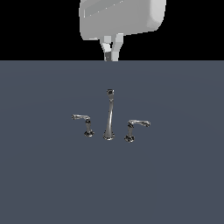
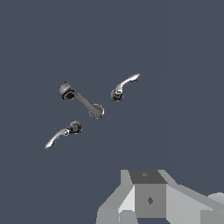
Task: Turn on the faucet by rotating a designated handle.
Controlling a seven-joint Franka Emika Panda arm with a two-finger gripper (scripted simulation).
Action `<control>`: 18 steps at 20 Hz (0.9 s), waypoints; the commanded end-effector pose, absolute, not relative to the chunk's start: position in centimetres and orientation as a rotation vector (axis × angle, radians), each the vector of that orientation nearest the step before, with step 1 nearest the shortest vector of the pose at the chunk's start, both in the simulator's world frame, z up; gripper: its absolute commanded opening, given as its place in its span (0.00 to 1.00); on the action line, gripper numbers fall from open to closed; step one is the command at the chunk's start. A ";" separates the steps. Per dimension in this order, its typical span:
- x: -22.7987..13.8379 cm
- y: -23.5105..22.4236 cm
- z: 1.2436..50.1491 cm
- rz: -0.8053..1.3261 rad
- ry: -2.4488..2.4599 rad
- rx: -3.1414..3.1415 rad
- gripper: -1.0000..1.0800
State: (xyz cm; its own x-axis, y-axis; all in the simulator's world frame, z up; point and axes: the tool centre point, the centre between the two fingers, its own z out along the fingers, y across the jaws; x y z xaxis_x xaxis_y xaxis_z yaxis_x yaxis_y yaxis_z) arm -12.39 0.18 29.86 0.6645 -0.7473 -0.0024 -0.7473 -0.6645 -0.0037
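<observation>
Well apart: handle (image 1: 133, 129), gripper (image 1: 111, 55).

- The small three-piece shiny chrome faucet (image 1: 109, 114) is gleaming silver, with dark reflections streaking its tall tapering spout.
- The short chrome lever handle (image 1: 133, 128), on the exterior view's right of the spout, is showing bright highlights.
- The flat slate-blue surface (image 1: 43, 175) is appearing plain and unpatterned.
- The pale grey robot arm (image 1: 122, 17) is standing out against black.

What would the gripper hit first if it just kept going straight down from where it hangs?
Probably the bare grey surface. The gripper hangs high above the faucet, and in the wrist view all three chrome pieces sit off to one side. Depth is uncertain, though.
</observation>
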 end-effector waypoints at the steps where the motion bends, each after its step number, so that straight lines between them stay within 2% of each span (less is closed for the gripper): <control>1: -11.3 -0.3 28.2 0.000 1.383 -2.815 0.00; 18: -4.9 -5.4 17.5 0.001 1.983 -2.432 0.00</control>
State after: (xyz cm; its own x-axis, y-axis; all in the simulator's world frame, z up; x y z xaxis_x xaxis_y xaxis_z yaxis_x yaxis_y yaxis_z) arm -5.41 -4.81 18.48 0.2428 -0.9701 -0.0032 -0.9701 -0.2428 -0.0023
